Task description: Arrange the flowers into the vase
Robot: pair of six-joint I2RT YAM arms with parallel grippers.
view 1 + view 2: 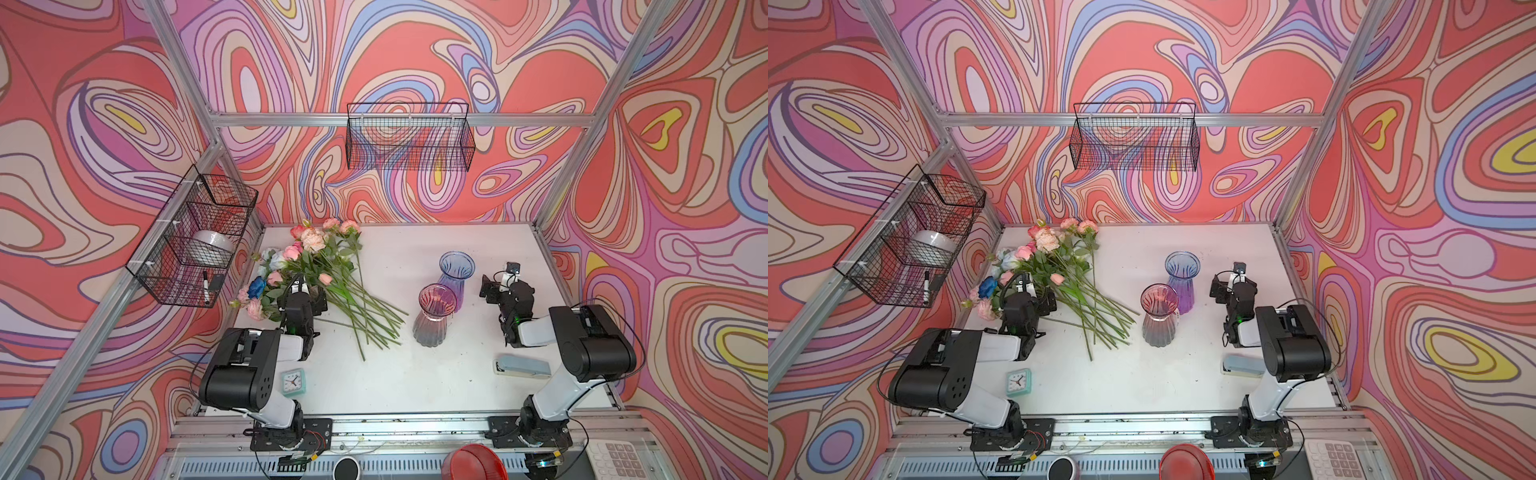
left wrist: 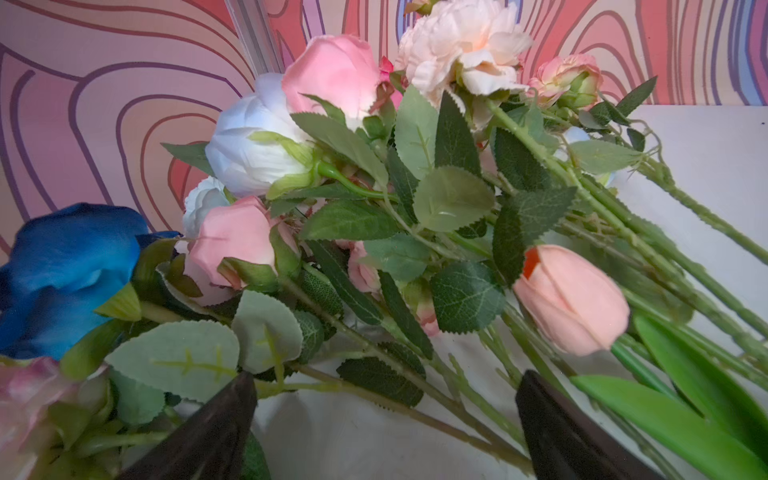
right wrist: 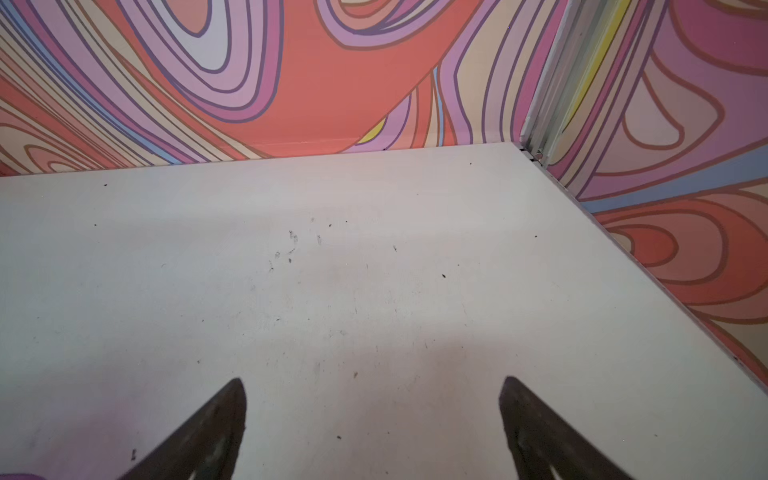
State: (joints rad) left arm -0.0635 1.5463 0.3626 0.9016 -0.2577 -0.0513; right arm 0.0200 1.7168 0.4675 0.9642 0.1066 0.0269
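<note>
White table (image 1: 399,378), teal clock between flowers (image 1: 328,270) and front edge.

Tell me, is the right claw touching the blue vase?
Apart. In both top views a strip of bare table shows between the right gripper and the blue vase. Its open jaws hold nothing.

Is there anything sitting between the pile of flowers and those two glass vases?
Nothing visible. Only bare table lies between the stem ends of the flowers and the pink vase, with the blue vase just behind it. The open left claw faces the stems directly.
</note>
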